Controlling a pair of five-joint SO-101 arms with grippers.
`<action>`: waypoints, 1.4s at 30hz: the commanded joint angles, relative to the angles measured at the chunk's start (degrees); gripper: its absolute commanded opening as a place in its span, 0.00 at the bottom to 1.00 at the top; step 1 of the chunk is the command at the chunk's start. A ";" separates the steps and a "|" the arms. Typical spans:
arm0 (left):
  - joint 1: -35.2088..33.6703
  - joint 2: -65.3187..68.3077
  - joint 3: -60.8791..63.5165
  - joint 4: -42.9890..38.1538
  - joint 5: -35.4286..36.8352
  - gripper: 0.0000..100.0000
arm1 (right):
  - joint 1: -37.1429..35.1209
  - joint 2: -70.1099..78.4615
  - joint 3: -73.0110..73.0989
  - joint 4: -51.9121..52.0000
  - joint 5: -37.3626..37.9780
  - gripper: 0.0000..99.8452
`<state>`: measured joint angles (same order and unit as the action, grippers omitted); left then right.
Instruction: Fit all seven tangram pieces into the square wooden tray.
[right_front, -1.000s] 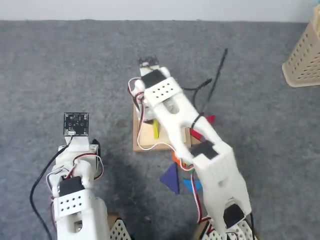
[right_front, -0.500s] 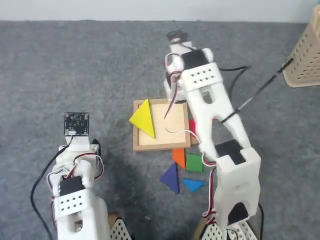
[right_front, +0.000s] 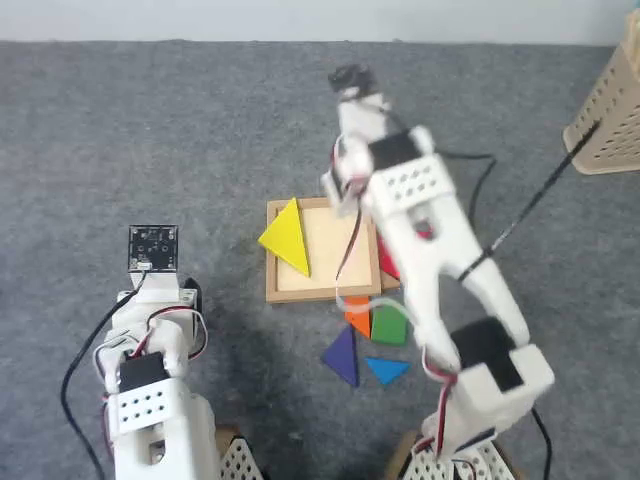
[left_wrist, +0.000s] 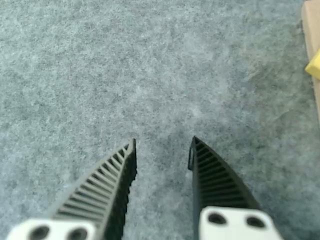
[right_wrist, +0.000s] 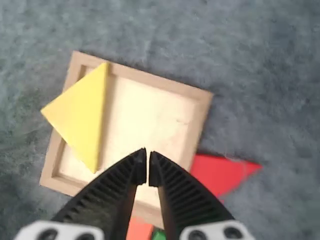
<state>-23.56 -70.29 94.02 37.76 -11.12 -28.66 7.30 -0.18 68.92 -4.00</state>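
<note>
1. The right arm stretches from the near edge of the grey tabletop and bends over the right side of the square wooden tray, its cables trailing across the tray.
2. The right hand hangs above the tray and points down. Its black ribbed fingers are drawn almost together, with only a thin slit between the tips and nothing in it.
3. The yellow triangle lies at the tray's left side. One long edge sits inside the recess, while its outer corner rides over the rim and juts past it. Pale wood shows beside it.
4. The red piece rests on the tabletop just beside the tray's right rim.
5. The orange piece and the green square sit side by side just outside the tray's near rim.
6. The purple triangle and the blue triangle lie a little nearer the arms' bases, close together but not touching.
7. The left arm is folded back at the near left, well apart from the tray.
8. The left hand hovers over grey tabletop with its fingers spread apart and empty. The tray's rim and a yellow corner show at the edge of the left wrist view.
9. A beige perforated basket stands at the far right edge.
</note>
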 joint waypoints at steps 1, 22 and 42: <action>-0.26 -1.14 -0.22 -1.49 -0.35 0.17 | -5.58 -5.76 12.40 -18.24 1.14 0.01; -0.26 -1.14 -0.22 -1.49 -0.35 0.17 | -9.63 6.37 20.48 -38.37 1.14 0.01; -0.26 -1.14 -0.22 -1.49 -0.35 0.17 | 2.77 7.87 19.34 -28.70 1.23 0.01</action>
<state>-23.47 -70.29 94.02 37.76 -11.12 -28.92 15.30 19.43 38.24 -4.00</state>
